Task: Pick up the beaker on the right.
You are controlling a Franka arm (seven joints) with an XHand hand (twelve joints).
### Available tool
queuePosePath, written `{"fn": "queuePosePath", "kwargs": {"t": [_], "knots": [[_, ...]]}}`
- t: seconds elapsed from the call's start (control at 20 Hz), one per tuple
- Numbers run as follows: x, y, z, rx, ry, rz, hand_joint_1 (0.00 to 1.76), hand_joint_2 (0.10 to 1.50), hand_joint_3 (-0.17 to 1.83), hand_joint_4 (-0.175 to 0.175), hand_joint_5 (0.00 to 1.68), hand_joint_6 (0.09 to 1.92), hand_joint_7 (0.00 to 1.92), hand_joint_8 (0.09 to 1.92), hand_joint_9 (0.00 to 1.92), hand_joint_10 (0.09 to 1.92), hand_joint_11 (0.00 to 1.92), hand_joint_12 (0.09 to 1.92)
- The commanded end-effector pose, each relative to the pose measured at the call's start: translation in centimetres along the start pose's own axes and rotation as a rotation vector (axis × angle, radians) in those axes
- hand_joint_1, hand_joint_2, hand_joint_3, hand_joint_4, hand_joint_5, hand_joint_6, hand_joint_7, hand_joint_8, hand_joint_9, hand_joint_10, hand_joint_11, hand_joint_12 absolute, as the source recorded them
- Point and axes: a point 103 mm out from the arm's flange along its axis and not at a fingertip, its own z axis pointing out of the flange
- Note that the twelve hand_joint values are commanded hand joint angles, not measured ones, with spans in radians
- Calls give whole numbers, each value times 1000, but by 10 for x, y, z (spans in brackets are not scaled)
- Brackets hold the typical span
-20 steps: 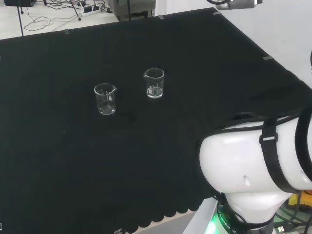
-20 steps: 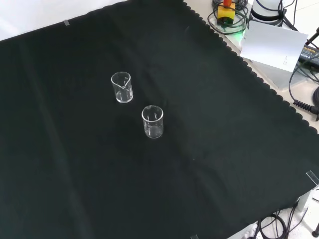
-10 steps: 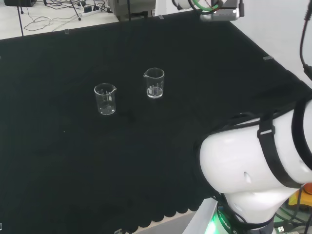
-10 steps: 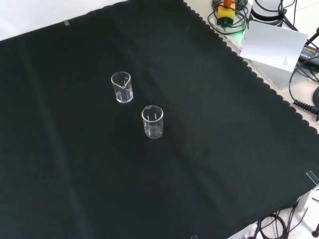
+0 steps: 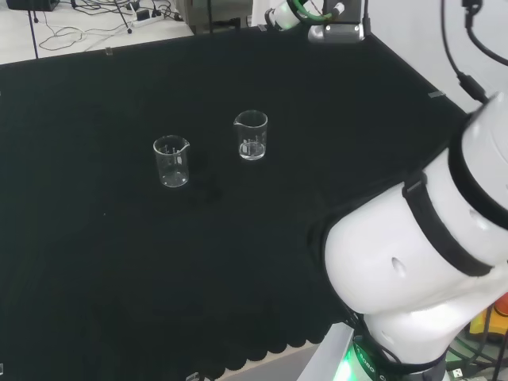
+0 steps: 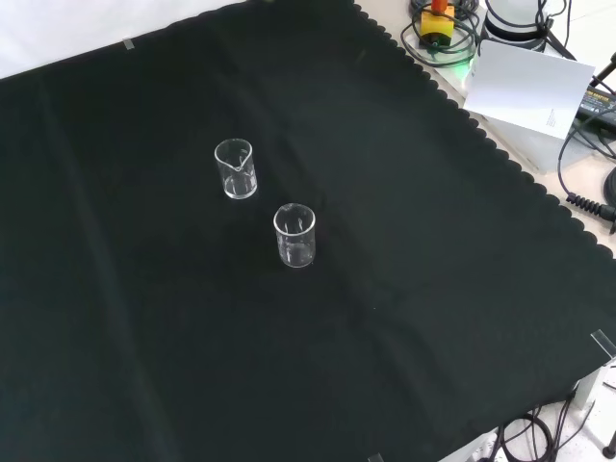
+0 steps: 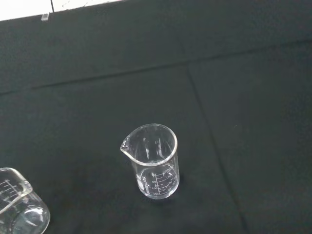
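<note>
Hand's fingers hidden so its state cannot be told, arm links swung higher than a second ago, both beakers unmoved, right beaker [image 5: 251,136] upright on the tabletop [image 5: 95,262], left beaker [image 5: 171,162] nearby.

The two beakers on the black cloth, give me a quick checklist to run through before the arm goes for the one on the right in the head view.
1. Target found: ok. The right beaker is the one higher up in the front view.
2. Target upright: ok, it stands on its base with the mouth up, spout visible in the wrist view.
3. Room beside it: ok. The left beaker stands apart from it with bare cloth between them.
4. Target contents: looks empty, ok.
5. Wrist camera aimed: ok, the target sits near the middle of the wrist view.
6. Robot hand ready and open: cannot tell.
</note>
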Motion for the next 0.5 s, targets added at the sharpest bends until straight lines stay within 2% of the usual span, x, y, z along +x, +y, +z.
{"fn": "queuePosePath", "kwargs": {"t": [0.05,0.5], "knots": [[-26,76,37,14,68,-11,636,904,525,-16,377,87,141,534,245,640,0,1348],[-29,98,75,49,85,-11,633,884,527,-15,362,87,132,535,247,644,0,1349]]}}
